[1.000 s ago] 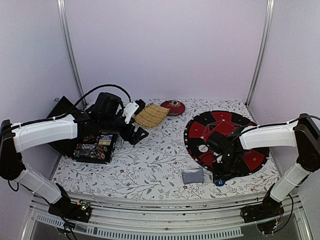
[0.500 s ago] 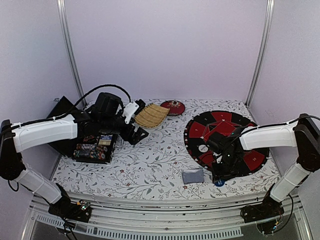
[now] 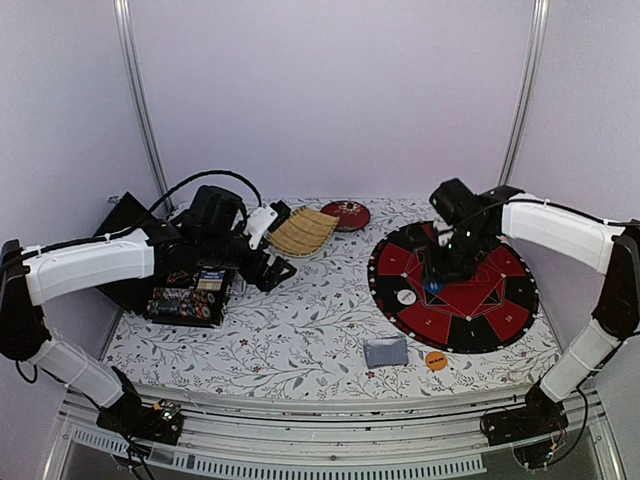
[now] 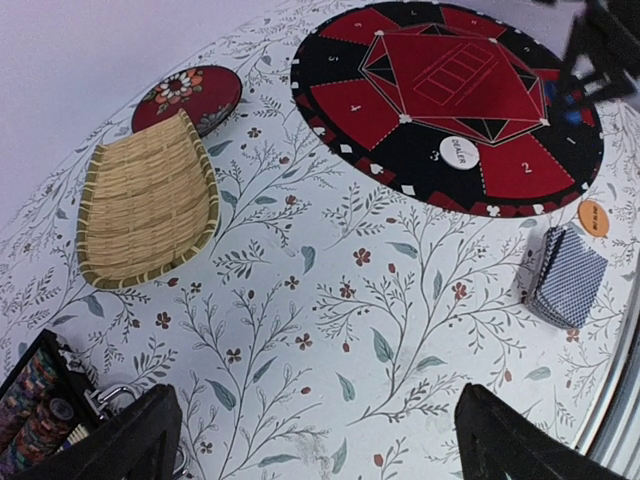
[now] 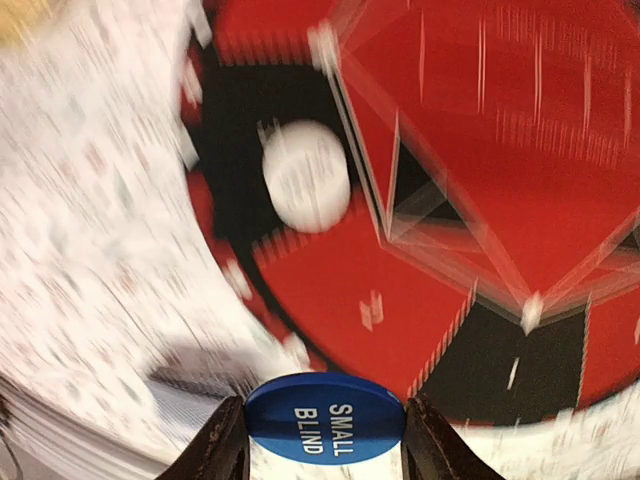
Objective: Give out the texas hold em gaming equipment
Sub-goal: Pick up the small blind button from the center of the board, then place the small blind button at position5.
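My right gripper [image 3: 436, 280] is shut on a blue round button marked SMALL BLIND [image 5: 325, 418] and holds it above the round red-and-black mat [image 3: 500, 300]; this view is motion-blurred. A white dealer button [image 3: 405, 297] lies on the mat's left part and also shows in the left wrist view [image 4: 459, 150]. An orange button [image 3: 435, 361] and the grey-blue-backed card deck [image 3: 385, 351] lie on the table in front of the mat. My left gripper [image 3: 272, 266] is open and empty above the floral table, its fingers [image 4: 130, 440] wide apart. Poker chips [image 3: 185, 300] sit in a black case at the left.
A woven bamboo tray [image 3: 303, 231] and a round red lacquer dish [image 3: 346, 214] stand at the back middle. The black chip case [image 3: 160, 295] is by the left edge, under my left arm. White walls enclose the table.
My right gripper lifted the blue button from the table's front near the deck and carried it back over the mat. The orange button is now uncovered. The left arm has barely moved.
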Available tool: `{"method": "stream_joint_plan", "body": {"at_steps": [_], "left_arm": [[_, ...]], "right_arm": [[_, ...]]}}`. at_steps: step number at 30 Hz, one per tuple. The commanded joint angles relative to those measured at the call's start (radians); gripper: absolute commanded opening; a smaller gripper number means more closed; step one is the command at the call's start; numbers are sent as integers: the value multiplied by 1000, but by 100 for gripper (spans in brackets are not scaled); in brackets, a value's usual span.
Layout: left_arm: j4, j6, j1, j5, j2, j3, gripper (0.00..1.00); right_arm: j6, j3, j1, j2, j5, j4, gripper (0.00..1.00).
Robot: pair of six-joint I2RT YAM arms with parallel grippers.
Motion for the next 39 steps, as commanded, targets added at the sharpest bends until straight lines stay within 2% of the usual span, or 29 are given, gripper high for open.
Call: {"method": "stream_joint_plan", "body": {"at_steps": [1,5,10,20,25,30,39], "left_arm": [[-19,-7,5,-9,-27,7,98],[-19,-10,6,-17,-39,2,98],[-22,-9,7,-28,-51,-12,98],[-23,-4,9,-24,-32,-10,98],[-25,-4,8,-21,-32,-7,98],[-31,-6,9,-33,-37,-11,98],[-35,2,8,-49,-45,-13,98]], "right_arm": [[-172,209,-129,132,-31,198,31],[-218,450,-178,345,-17,279,30],[-250,733,-195,615,-6,216,28],[-279,821,-195,875,5,202,26],[-304,946,-208,973,60,175,25],[-303,1010,-240,1022,93,184,21],[-324,1010,-271,1033,175,161,20]]}}
